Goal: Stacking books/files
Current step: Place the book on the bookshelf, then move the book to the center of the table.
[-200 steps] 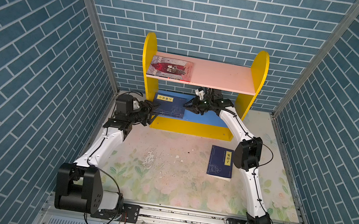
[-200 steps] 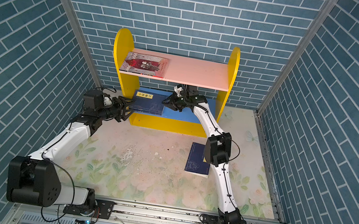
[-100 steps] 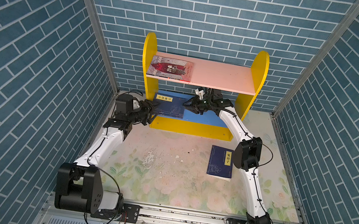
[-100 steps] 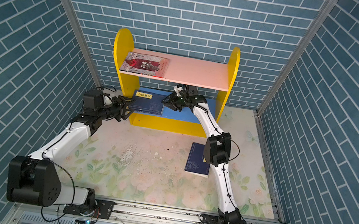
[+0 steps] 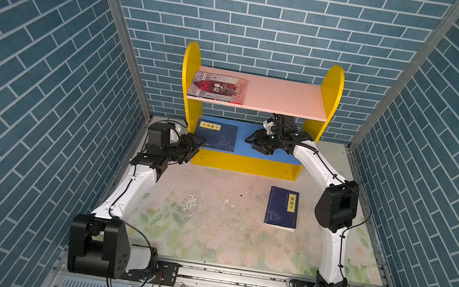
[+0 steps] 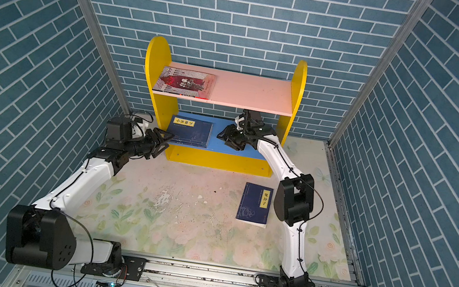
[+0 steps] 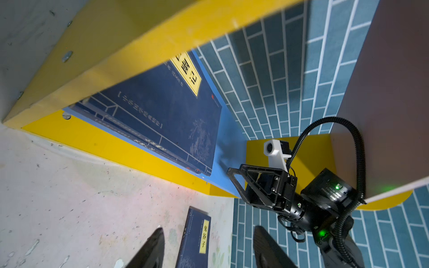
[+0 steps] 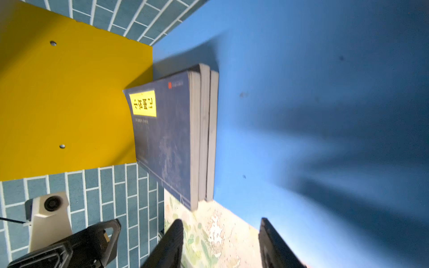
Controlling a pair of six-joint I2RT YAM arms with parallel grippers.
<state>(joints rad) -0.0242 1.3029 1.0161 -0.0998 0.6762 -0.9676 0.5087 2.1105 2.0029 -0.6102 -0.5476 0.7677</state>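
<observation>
Five books are counted. Three dark navy ones lie flat in a stack [image 8: 169, 139] at the left end of the blue lower board [image 5: 280, 158] of the yellow shelf [image 5: 243, 165]. A fourth navy book [image 5: 282, 209] lies flat by itself on the table [image 5: 208, 233], towards its right edge. One red-covered book [image 5: 219, 88] lies at the left end of the pink upper board [image 5: 284, 98]. Two grippers are shown. The left gripper [image 5: 196, 145] is held at the shelf's front left corner, its fingers spread with nothing between them. The right gripper [image 5: 253, 143] is held over the lower board, beside the stack but apart from it, its fingers likewise parted and empty. The count of three in the stack is given only by the page edges in the right wrist view; in both top views the stack reads as a single cover. Only the topmost yellow title strip is seen, the two covers beneath being hidden. In the left wrist view the stack is partly covered by the yellow side panel [image 7: 116, 46], and the fourth navy book is cut off by the frame's edge. In both top views the rear of the lower board is in sight below the upper board, and the right gripper's fingertips stand out dark against the blue there.
</observation>
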